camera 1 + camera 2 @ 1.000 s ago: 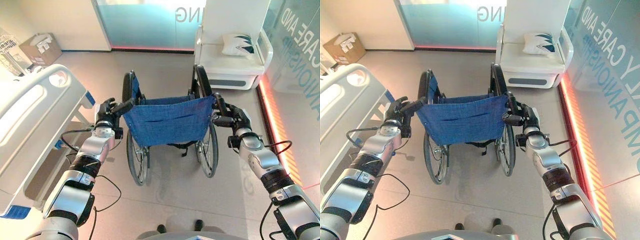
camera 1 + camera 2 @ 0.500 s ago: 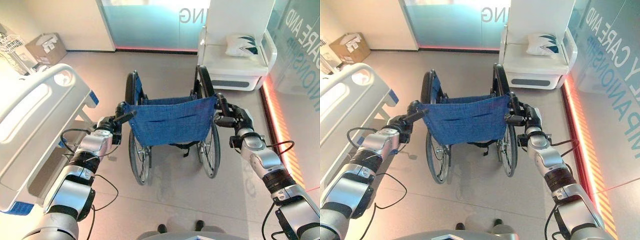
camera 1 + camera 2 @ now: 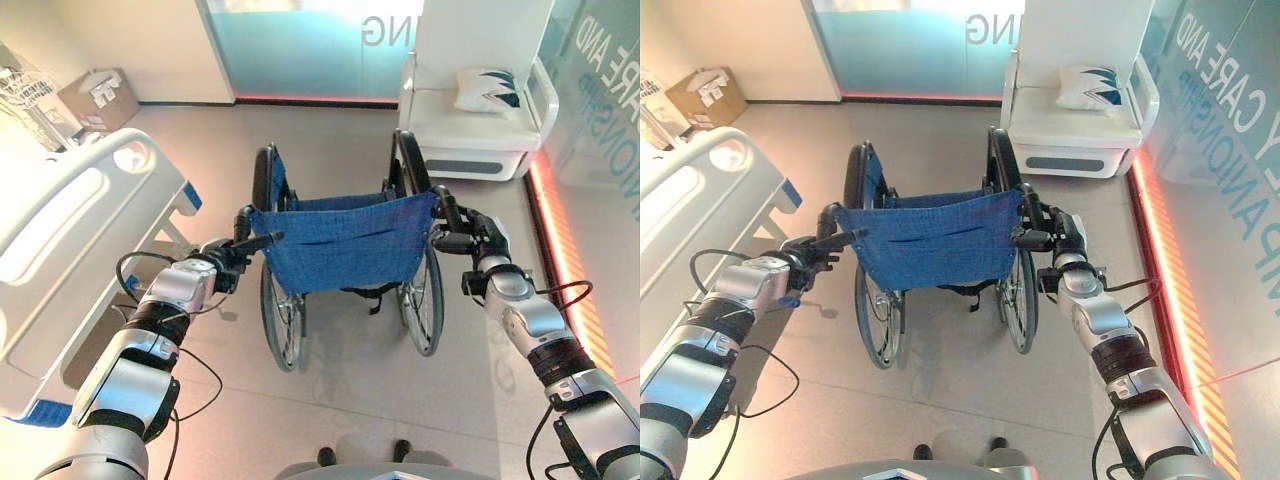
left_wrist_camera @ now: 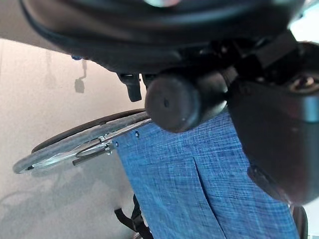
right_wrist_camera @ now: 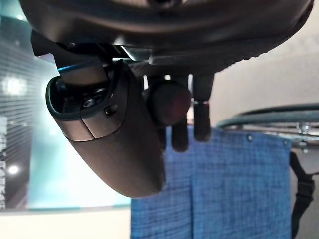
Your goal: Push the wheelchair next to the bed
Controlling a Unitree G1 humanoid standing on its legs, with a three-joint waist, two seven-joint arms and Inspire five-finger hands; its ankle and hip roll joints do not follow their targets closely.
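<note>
Blue-fabric-backed black-framed wheelchair [image 3: 340, 250] stands straight ahead between the arms, the left hand [image 3: 222, 262] open beside a black push handle and the right hand curled round the other, and the white hospital bed [image 3: 70, 240] lies to its left.

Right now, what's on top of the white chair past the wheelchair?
A white pillow with a dark leaf print lies on the white chair, toward its back corner. The pillow covers what is under it.
</note>
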